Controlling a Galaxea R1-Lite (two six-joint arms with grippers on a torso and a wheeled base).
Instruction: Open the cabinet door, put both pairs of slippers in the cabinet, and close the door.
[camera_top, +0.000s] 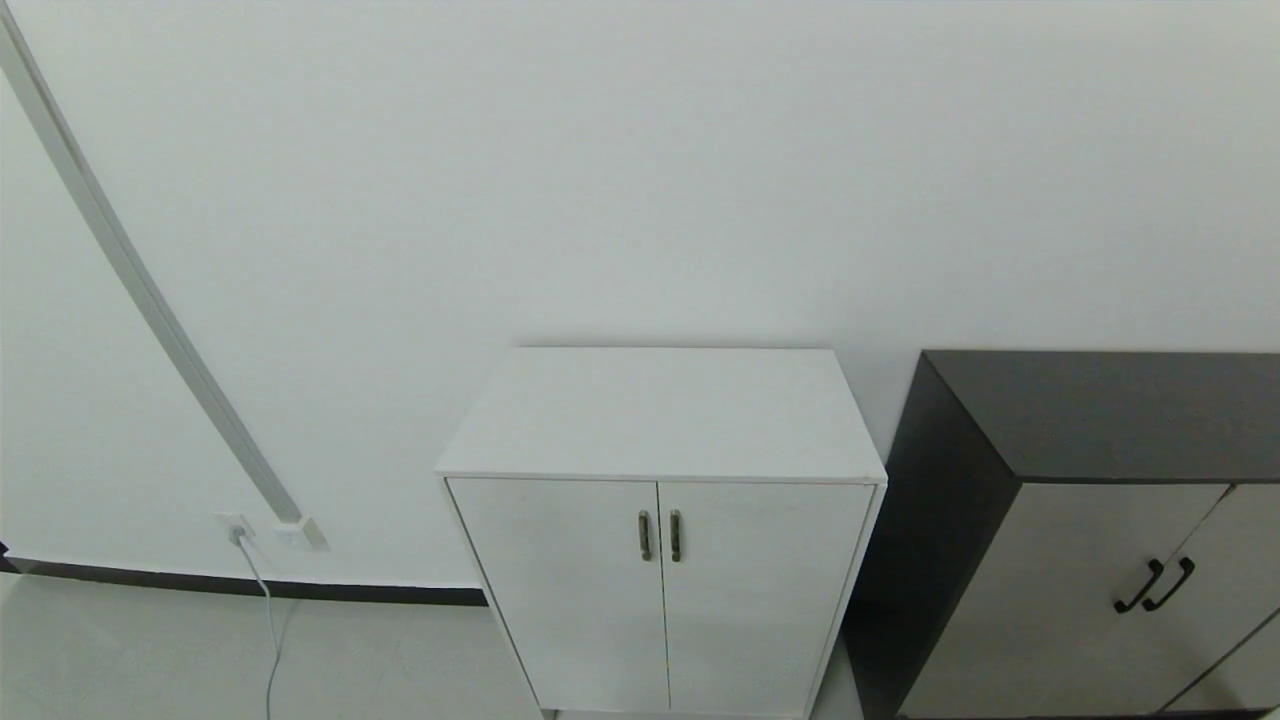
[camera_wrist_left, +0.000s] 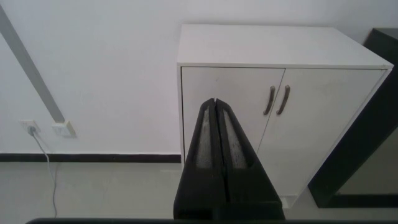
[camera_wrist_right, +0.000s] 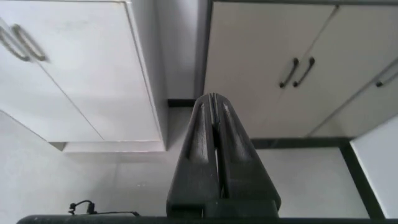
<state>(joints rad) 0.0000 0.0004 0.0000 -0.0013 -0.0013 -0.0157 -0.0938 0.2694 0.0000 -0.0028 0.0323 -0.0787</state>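
I see the white cabinet (camera_top: 660, 415) against the far wall, both doors flush shut, its paired handles (camera_top: 645, 535) side by side at the centre seam. A dark cabinet (camera_top: 1100, 410) stands just right of it. My left gripper (camera_wrist_left: 215, 104) and right gripper (camera_wrist_right: 213, 98) are each pinched closed, holding nothing.

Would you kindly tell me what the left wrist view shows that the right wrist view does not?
Left wrist view alone: the left claw, shut, the white cabinet's top, and a wall socket. Right wrist view alone: the right claw, shut, and the black handles of the dark cabinet. Both: the white cabinet's closed doors and its paired handles.
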